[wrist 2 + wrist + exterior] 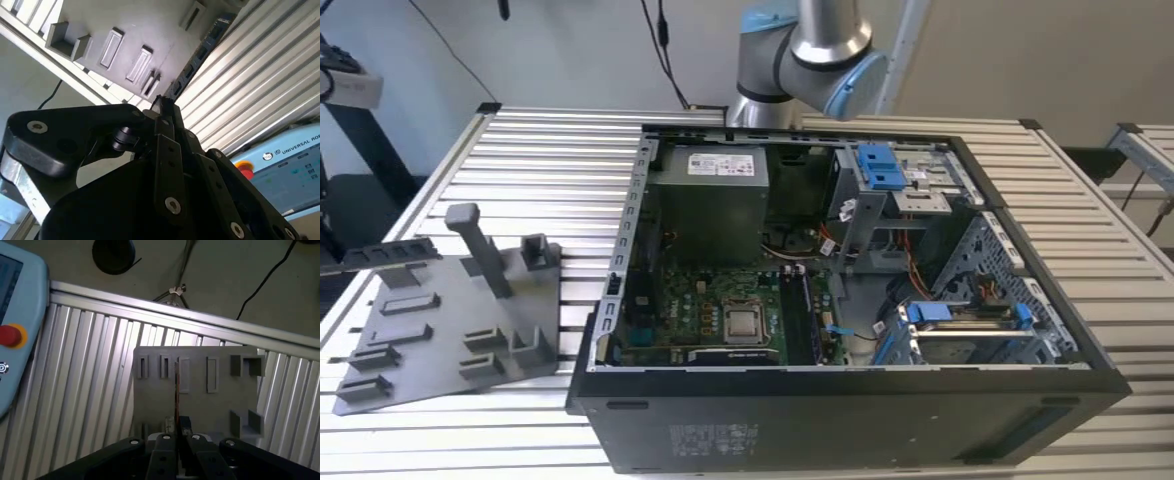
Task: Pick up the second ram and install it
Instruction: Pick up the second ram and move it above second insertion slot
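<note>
An open black metal computer case (854, 420) is laid on a ribbed aluminium table (547, 150), with a green motherboard (707, 310) seen inside. A grey plastic fixture plate with pegs (440, 330) is set just beside it, at the exterior view's left.

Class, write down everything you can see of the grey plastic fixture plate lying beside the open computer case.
The grey plastic fixture plate is a matte, flat, roughly square slab. From its face rise a tall T-topped post, several low blocks and slotted holders; the first wrist view shows a row of narrow rectangular slots. It rests on the ribbed silver metal table, at the exterior view's left of the open black computer case; whether they touch is unclear.
</note>
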Tool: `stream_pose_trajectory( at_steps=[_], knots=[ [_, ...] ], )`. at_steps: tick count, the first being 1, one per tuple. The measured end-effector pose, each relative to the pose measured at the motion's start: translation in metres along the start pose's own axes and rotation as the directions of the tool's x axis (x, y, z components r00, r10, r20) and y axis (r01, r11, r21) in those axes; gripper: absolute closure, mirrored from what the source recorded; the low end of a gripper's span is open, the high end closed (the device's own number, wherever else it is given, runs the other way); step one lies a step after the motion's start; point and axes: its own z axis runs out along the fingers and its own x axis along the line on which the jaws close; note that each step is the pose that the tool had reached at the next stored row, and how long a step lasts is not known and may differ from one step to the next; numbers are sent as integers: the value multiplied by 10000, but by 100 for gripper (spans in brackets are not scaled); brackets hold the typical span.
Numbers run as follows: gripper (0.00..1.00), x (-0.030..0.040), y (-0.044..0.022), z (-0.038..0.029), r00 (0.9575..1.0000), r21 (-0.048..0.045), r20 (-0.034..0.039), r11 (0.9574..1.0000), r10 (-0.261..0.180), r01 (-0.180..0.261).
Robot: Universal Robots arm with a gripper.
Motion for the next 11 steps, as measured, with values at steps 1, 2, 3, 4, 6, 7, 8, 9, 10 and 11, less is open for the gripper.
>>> stream_pose_trajectory(
  at_steps=[1, 2, 3, 4, 6, 7, 8, 9, 10, 11],
  knots=[
    [86, -2, 1, -39, 10000, -2, 0, 10000, 0, 0],
    [86, -3, 3, -71, 10000, -2, 0, 10000, 1, -1],
    [86, -4, 4, -93, 10000, -1, 0, 10000, 0, 0],
    [86, -5, 4, -108, 10000, -1, 0, 10000, 0, 0],
    [86, -6, 5, -138, 10000, -3, -5, 10000, -1, 1],
    [86, -6, 6, -154, 10000, -2, -7, 10000, -1, 1],
    [86, -7, 6, -161, 10000, -2, -6, 10000, 0, 0],
    [86, -7, 6, -161, 10000, 0, -6, 10000, 0, 0],
    [86, -7, 6, -161, 10000, 1, -5, 10000, 0, 0],
    [86, -7, 6, -162, 10000, 0, -6, 10000, 0, 0]
  ],
)
